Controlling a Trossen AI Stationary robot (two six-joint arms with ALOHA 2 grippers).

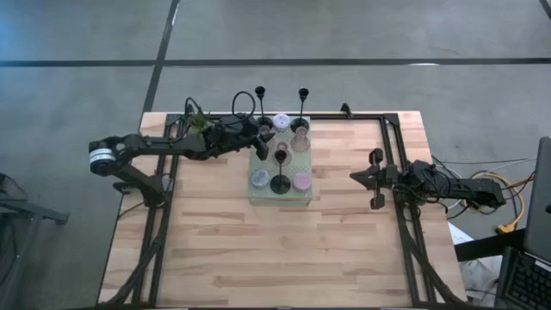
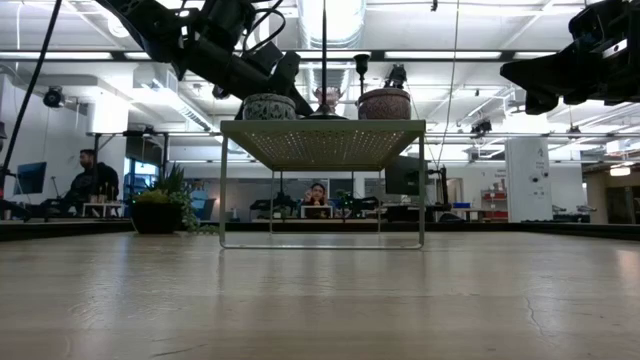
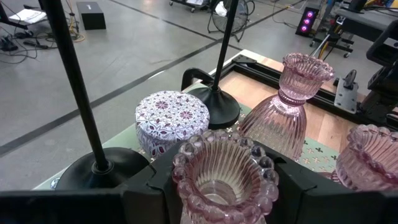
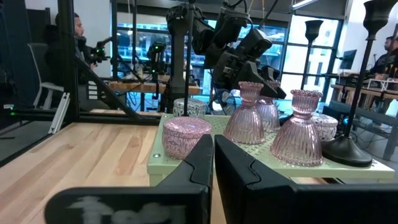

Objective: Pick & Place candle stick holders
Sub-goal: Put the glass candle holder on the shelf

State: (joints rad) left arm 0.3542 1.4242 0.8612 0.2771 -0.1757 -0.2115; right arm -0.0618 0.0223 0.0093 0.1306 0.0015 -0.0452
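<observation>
pale wood table [image 1: 215, 250], grey concrete floor [image 1: 77, 52]; left gripper [image 3: 221, 193] clamps pink ribbed holder [image 3: 219, 177]; right gripper [image 4: 213, 152] closed, idle.

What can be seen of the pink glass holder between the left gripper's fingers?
The pink glass holder is clear ribbed pink glass: a beaded rim, an empty cup, a narrow neck, a flared skirt. It stands upright on the pale green metal stand, beside a black candlestick. The left gripper holds its neck from both sides.
</observation>
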